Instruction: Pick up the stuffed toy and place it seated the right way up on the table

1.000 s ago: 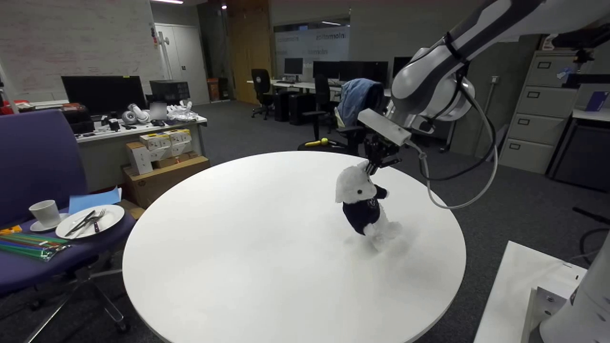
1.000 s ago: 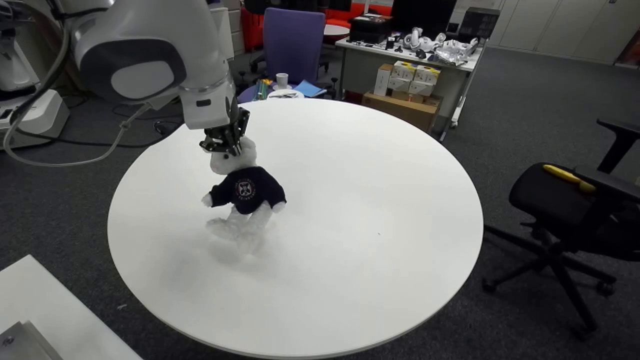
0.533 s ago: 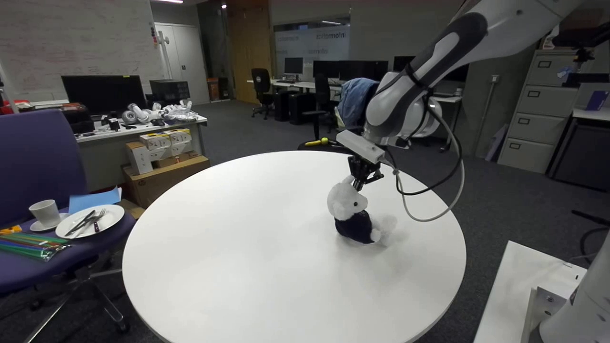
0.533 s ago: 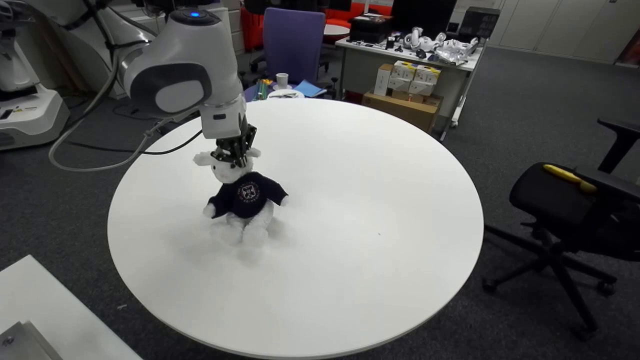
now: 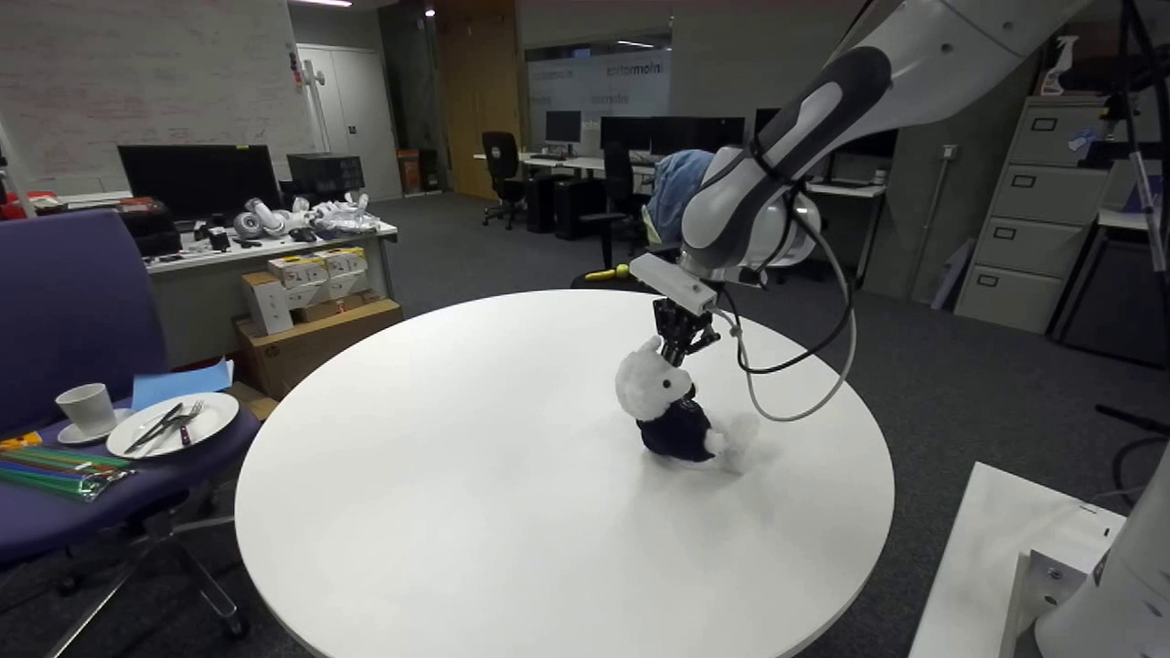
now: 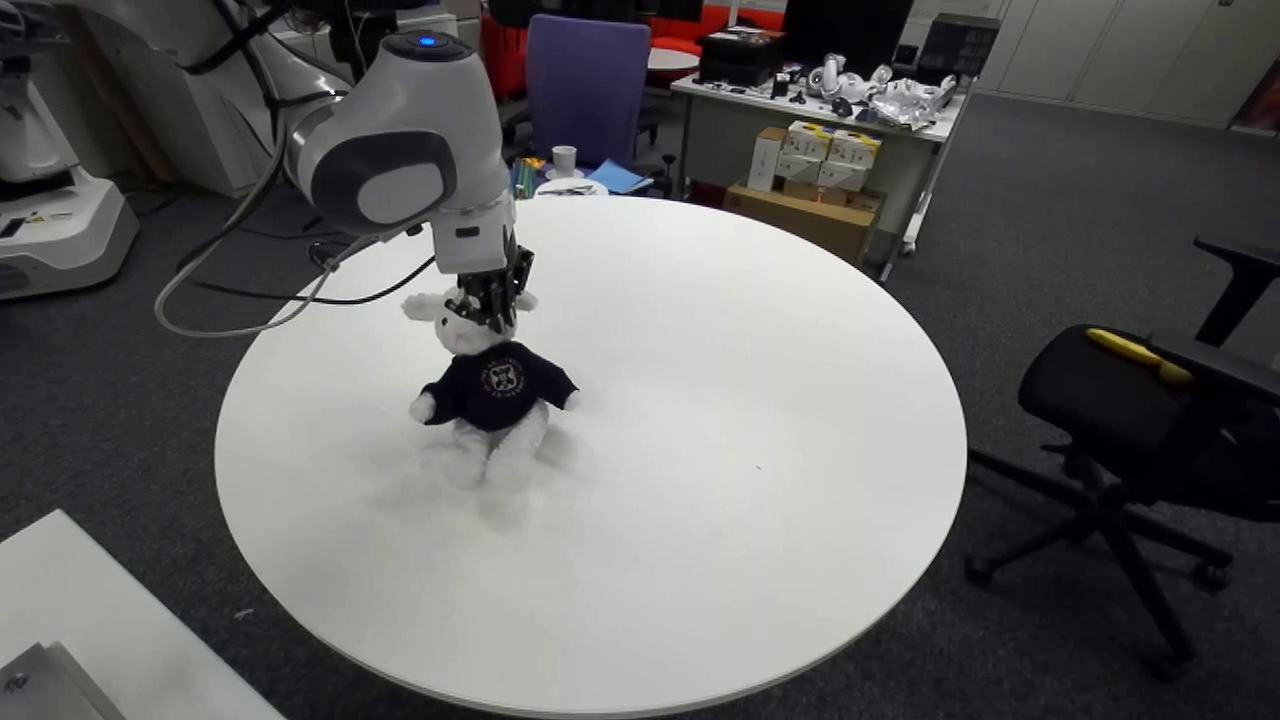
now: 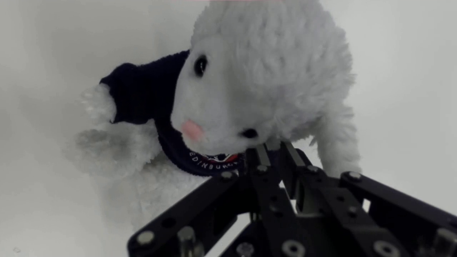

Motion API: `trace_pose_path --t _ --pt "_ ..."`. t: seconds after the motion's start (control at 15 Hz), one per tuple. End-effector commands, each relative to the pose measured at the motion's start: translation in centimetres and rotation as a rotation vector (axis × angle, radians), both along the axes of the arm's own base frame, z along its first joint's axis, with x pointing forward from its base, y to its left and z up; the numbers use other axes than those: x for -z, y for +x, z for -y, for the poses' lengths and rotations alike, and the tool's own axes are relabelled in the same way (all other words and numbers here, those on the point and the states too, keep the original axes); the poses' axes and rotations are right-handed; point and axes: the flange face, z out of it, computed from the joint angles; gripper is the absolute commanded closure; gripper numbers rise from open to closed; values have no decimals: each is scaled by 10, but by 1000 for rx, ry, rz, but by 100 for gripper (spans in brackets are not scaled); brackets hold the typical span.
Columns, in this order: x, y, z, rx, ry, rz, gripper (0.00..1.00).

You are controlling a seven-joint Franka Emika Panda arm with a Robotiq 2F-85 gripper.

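Now the stuffed toy (image 5: 675,429) leans farther back, pincer (image 7: 273,147) opening at its head (image 5: 645,384).

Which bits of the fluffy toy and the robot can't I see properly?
The toy: the wrist view's top edge cuts off part of its head.
The badge: in the wrist view, the face covers some of it.
The feet: in both exterior views they blur into the white table.
The gripper: in the wrist view, fluff hides whether its tips pinch anything.
The arm: cut off by an exterior view's top edge.
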Motion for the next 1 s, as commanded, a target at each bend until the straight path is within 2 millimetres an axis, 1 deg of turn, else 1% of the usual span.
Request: trace_pose_path --t 0.0,0.07,0.2,0.4,0.53,0.73,0.8,0.93 --pt "-22 -3 -8 -25 -2 13 43" --pt "-28 -5 -11 -37 -3 16 35" --pt "-47 -14 -20 -57 -17 41 24" --pt "-82 -29 -34 -101 -46 65 3" --pt "-103 -43 -45 -118 -54 50 0" --pt "-135 -65 -60 -147 -50 46 0" --pt "-143 -72 -65 -161 -47 43 0" --pt "-157 -88 -72 -180 -43 -17 0"
